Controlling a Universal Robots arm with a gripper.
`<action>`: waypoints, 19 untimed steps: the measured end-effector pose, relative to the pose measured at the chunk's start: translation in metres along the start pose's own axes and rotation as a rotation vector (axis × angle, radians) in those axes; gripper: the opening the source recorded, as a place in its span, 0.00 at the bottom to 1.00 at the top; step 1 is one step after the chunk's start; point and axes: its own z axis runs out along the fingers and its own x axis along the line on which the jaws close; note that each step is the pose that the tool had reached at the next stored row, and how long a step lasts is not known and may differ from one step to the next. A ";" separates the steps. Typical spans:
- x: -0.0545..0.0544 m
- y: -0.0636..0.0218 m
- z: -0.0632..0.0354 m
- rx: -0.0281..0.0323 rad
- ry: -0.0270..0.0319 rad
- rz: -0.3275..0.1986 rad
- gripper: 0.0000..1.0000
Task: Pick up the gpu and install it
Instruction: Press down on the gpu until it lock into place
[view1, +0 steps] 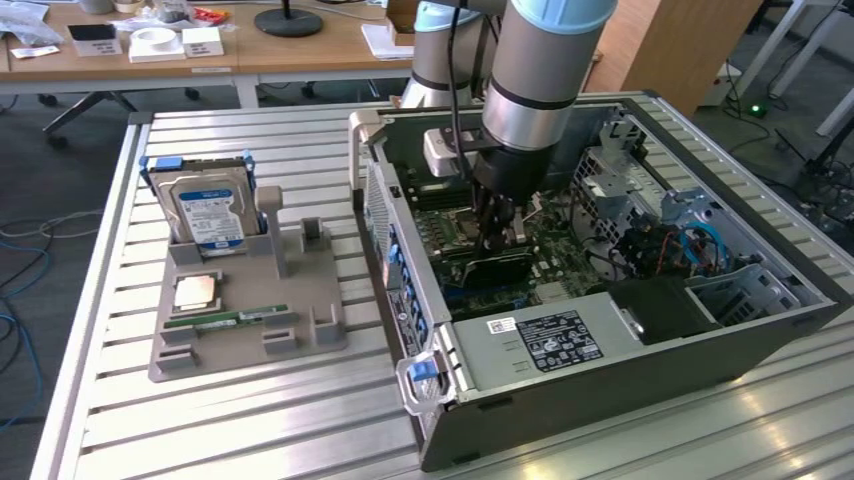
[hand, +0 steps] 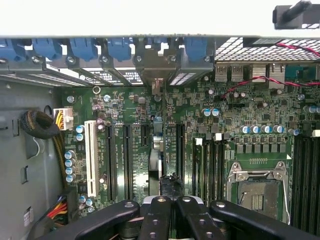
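Computer case (view1: 627, 350) stood at exterior view's right; holder tray (view1: 240, 340) left, bearing hard drive (view1: 203, 212), RAM stick (view1: 227, 320).

wooden desks (view1: 200, 50), grey carpet floor (view1: 54, 180), loose cables (view1: 27, 240)

I see the gpu (view1: 497, 268) standing on edge inside the open computer case, low over the green motherboard. It is a thin dark card, lengthwise along the expansion slots. From the wrist view I see it (hand: 156, 150) edge-on, a narrow strip with its silver bracket toward the case's rear slot openings.
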 end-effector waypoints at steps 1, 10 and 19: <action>0.000 -0.0001 0.0004 0.0001 -0.0001 0.000 0.11; 0.000 0.0000 0.0042 0.0000 0.0004 0.000 0.11; 0.000 0.0006 0.0053 -0.0001 0.0005 0.000 0.11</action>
